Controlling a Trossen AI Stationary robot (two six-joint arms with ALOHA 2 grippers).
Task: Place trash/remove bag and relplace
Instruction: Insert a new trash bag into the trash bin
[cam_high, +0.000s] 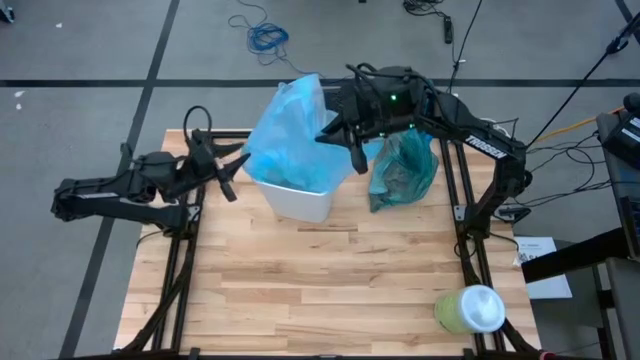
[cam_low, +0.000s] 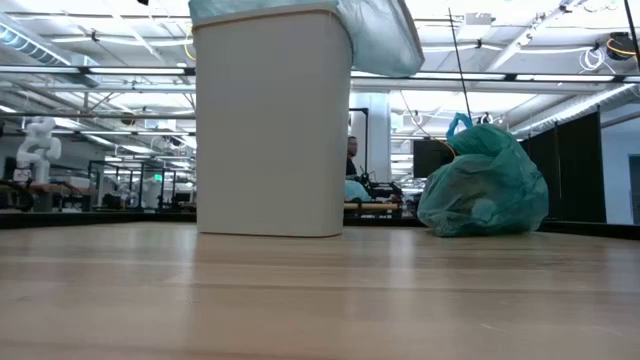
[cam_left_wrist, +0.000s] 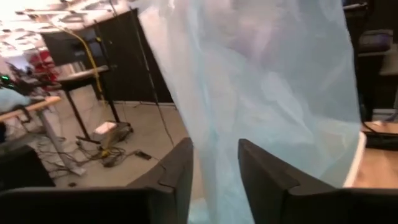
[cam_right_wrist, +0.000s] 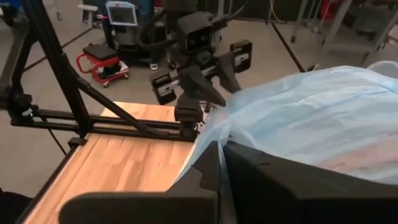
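From above, one white bin (cam_high: 300, 198) stands at about 12 o'clock on the wooden table (cam_high: 330, 290), with one sky-blue bag (cam_high: 288, 135) billowing over its mouth. One teal-green bag (cam_high: 403, 170), knotted and full, sits just beside the bin toward 3 o'clock. One pale-green container with a white top (cam_high: 470, 308) lies near the table's 5 o'clock corner. The left end effector (cam_high: 232, 168) reaches in from 9 o'clock to the sky-blue bag's edge; the right end effector (cam_high: 352, 150) meets the bag from 2 o'clock. At table level, the one bin (cam_low: 272, 125) carries the sky-blue bag (cam_low: 380, 40) draped over its rim, and the teal-green bag (cam_low: 483, 185) rests on the table at its 3 o'clock, apart from it. Past the left wrist, the two fingers (cam_left_wrist: 177, 177) stand spread with sky-blue bag (cam_left_wrist: 261, 87) film running between them. Past the right wrist, the right end effector (cam_right_wrist: 221, 168) is pressed together, pinching a fold of the sky-blue bag (cam_right_wrist: 311, 118), and the left end effector (cam_right_wrist: 208, 84) shows opposite, at the bag's far edge.
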